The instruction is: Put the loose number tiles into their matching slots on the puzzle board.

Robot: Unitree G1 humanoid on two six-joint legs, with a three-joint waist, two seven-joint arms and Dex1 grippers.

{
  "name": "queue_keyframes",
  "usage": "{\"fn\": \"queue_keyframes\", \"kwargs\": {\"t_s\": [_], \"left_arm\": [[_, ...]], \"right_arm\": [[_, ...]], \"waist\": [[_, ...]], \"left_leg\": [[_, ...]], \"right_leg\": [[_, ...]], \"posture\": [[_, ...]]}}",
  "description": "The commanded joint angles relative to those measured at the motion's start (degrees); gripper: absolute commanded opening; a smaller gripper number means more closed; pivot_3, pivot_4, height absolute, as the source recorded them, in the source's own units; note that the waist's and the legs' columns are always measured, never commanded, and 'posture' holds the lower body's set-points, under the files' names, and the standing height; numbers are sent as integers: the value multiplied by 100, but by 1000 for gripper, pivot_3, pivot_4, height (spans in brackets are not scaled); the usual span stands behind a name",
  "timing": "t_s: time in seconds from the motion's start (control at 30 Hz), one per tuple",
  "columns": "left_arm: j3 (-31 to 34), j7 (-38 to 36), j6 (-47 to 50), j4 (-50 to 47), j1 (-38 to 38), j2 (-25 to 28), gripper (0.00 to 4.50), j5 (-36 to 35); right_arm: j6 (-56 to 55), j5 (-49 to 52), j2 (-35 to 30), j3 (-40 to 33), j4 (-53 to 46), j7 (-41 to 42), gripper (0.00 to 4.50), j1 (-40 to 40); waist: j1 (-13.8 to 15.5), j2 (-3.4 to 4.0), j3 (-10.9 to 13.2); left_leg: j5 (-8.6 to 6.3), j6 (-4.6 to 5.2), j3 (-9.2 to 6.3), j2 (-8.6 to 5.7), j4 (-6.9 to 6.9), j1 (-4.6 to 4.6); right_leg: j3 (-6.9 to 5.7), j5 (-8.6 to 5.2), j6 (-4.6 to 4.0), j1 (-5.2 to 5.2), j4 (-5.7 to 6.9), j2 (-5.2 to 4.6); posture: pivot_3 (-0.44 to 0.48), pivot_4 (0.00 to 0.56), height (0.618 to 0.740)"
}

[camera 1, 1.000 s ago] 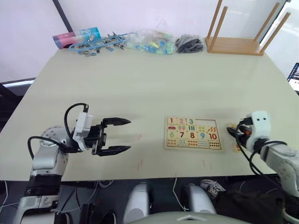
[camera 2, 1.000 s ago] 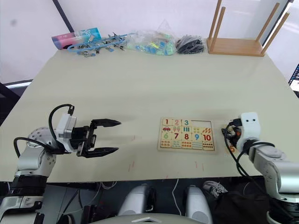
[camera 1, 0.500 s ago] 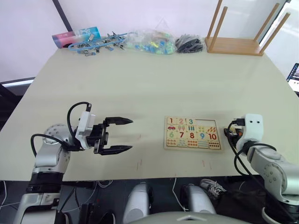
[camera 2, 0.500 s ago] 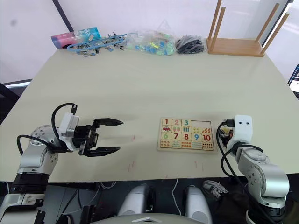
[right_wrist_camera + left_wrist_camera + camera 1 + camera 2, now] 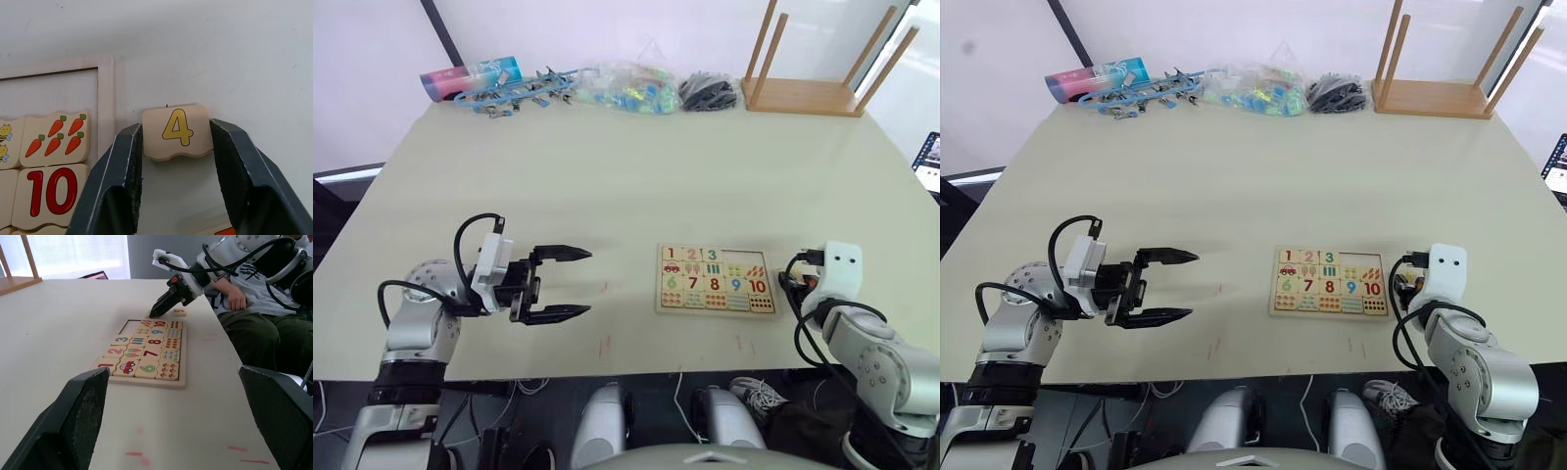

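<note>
The flat rectangular light wooden puzzle board (image 5: 716, 280) lies on the pale worktop (image 5: 636, 166) near its front edge, right of centre. Just right of the board, the right pincer (image 5: 177, 147) straddles a small pale wooden tile printed with a yellow 4 (image 5: 178, 130). The left pincer (image 5: 570, 284) hangs well left of the board. An upturned wooden stool with 4 legs (image 5: 810, 90) stands at the far right corner.

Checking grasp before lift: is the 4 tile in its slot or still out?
Out. The 4 tile lies on the table beside the puzzle board, between the right claw's fingers.
</note>
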Motion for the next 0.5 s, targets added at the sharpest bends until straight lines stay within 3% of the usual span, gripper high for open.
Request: {"fn": "queue_keyframes", "kwargs": {"t_s": [0.03, 0.1, 0.37, 0.5], "left_arm": [[28, -199, -72, -43, -74, 78, 4500, -60], [38, -199, -64, -51, -70, 81, 4500, -61], [42, -193, -40, -88, -62, 71, 4500, -60], [29, -191, -52, -75, -86, 52, 4500, -51]], "right_arm": [[-226, -155, -182, 71, -200, 36, 3913, 42], [-556, -288, -416, 185, -305, 93, 4442, 19], [-1077, -468, -839, 292, -495, 258, 4442, 31], [-1371, -38, -1230, 4, -324, 1082, 4442, -13]], "waist": [[-12, 0, 0], [-31, 2, 1], [-102, 0, 0], [-94, 0, 0]], "left_leg": [[0, 0, 0, 0, 0, 0], [0, 0, 0, -1, 1, 0], [1, -1, 0, 1, -1, 1], [1, -2, 0, 1, 0, 0]], "right_leg": [[0, 0, 0, 0, 0, 0], [0, 0, 0, 1, 0, -1], [4, 0, 2, 0, 0, 7], [6, 0, 1, 1, 0, 7]], "posture": [[0, 150, 738], [0, 150, 738], [0, 150, 738], [0, 150, 738]]}}
